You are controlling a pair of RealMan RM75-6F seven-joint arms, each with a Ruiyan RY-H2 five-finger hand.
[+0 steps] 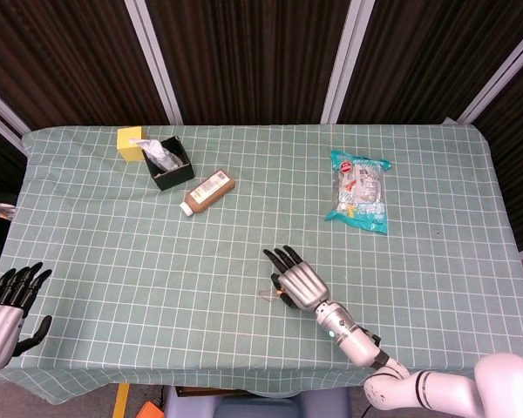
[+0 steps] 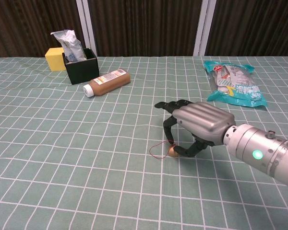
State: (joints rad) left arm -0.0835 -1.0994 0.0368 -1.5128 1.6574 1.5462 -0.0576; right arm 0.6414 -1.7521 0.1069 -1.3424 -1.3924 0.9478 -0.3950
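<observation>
You have two hands in view: the right hand (image 2: 198, 125) at lower centre and the left hand (image 1: 7, 309) at the lower left edge. On the tabletop (image 1: 436, 261) you have one small bell (image 2: 172, 151), one brown bottle (image 1: 208, 192), one black box (image 1: 175, 171), one yellow block (image 1: 129, 142) and one snack packet (image 1: 360, 190).

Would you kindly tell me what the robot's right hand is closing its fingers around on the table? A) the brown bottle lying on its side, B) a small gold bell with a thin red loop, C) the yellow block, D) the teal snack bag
B: in the chest view the right hand has thumb and a finger at the small gold bell, far from the other items.
</observation>
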